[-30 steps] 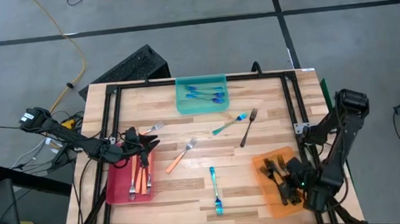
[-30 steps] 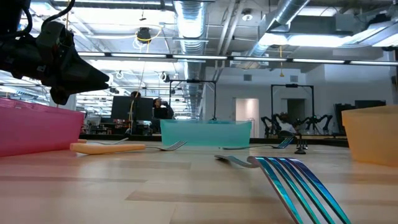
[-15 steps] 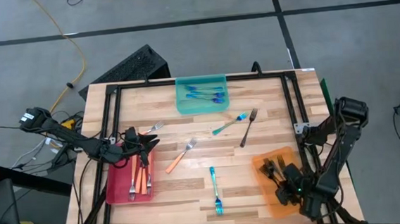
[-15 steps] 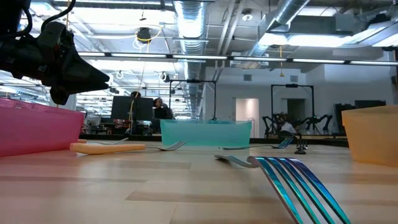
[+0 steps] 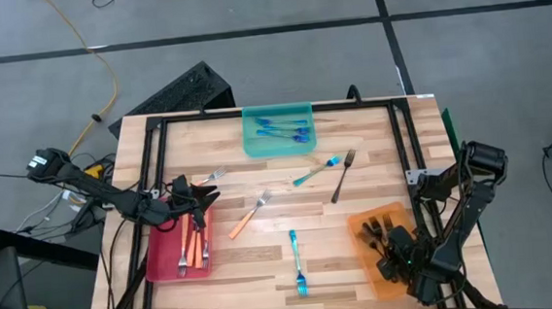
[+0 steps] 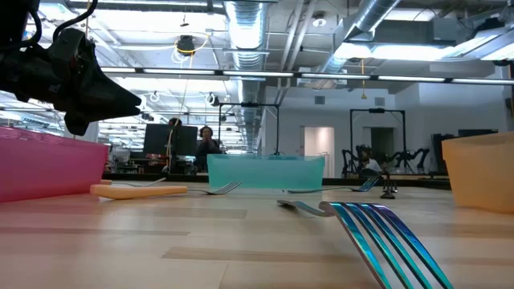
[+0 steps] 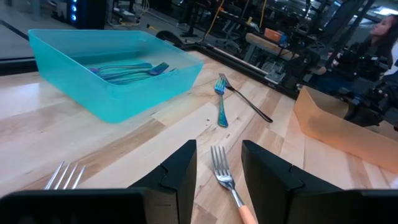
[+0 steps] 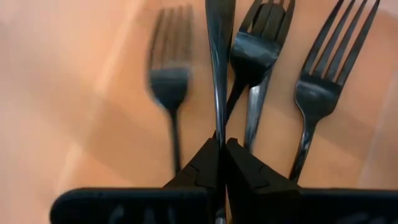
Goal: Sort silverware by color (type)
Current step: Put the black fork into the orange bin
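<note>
My right gripper (image 5: 392, 259) is low over the orange tray (image 5: 370, 273) at the table's near right, shut on a dark fork (image 8: 219, 56). Several more dark forks (image 8: 310, 93) lie on that tray's floor. My left gripper (image 7: 217, 149) waits open over the far end of the red tray (image 5: 159, 262), which holds orange-handled forks (image 5: 195, 248). Loose on the wood lie an orange-handled fork (image 5: 249, 216), a second fork's silver tines (image 5: 213, 176), two teal forks (image 5: 316, 171) (image 5: 297, 264) and a dark fork (image 5: 343, 175). The teal tray (image 5: 279, 146) holds blue forks (image 5: 284, 128). My right gripper pinches the dark fork's slim handle (image 8: 218, 121) between its two fingers. The fingers slant down from above and lie along the fork. The fork juts out ahead of the fingertips over the forks in the orange tray; whether it touches them cannot be told.
A black rail frame (image 5: 404, 146) borders the tabletop. A black box (image 5: 179, 93) and a yellow cable (image 5: 104, 59) lie on the floor beyond the far edge. A teal fork lies on the wood (image 5: 265, 272) between the red and orange trays.
My right gripper has sunk toward the orange tray and drawn a little toward the table's near edge, still shut on the dark fork. My left arm has kept still.
</note>
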{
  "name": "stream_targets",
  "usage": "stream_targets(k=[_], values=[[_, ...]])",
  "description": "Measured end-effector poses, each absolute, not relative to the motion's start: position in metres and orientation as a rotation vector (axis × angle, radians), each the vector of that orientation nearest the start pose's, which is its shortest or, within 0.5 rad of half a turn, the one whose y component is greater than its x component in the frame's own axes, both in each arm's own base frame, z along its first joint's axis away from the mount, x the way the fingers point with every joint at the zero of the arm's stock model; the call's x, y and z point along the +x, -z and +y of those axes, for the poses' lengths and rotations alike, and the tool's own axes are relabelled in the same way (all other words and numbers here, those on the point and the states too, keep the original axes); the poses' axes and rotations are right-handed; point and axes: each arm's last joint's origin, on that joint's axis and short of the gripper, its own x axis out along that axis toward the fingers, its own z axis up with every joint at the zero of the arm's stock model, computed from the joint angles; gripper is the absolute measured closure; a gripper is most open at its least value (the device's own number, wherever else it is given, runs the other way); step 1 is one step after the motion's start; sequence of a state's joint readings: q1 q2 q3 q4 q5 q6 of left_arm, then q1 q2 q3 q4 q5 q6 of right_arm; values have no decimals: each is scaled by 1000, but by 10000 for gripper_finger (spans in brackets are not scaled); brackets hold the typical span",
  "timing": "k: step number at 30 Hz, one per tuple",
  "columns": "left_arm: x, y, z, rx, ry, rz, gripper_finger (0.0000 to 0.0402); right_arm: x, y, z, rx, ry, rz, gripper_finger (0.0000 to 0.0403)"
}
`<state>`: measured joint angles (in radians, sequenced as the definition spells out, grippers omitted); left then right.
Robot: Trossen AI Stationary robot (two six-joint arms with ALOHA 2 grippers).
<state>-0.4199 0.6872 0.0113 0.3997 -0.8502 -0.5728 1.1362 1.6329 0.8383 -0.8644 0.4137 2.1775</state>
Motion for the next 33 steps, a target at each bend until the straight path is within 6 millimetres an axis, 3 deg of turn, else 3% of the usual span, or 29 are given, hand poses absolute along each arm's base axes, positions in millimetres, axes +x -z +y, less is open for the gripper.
stream_targets(k=[28, 33], values=[[126, -141, -32, -393, -483, 93, 290, 112, -139, 217, 671, 749, 1067, 350], [126, -141, -32, -392, -483, 94, 290, 112, -139, 218, 667, 740, 1071, 326]])
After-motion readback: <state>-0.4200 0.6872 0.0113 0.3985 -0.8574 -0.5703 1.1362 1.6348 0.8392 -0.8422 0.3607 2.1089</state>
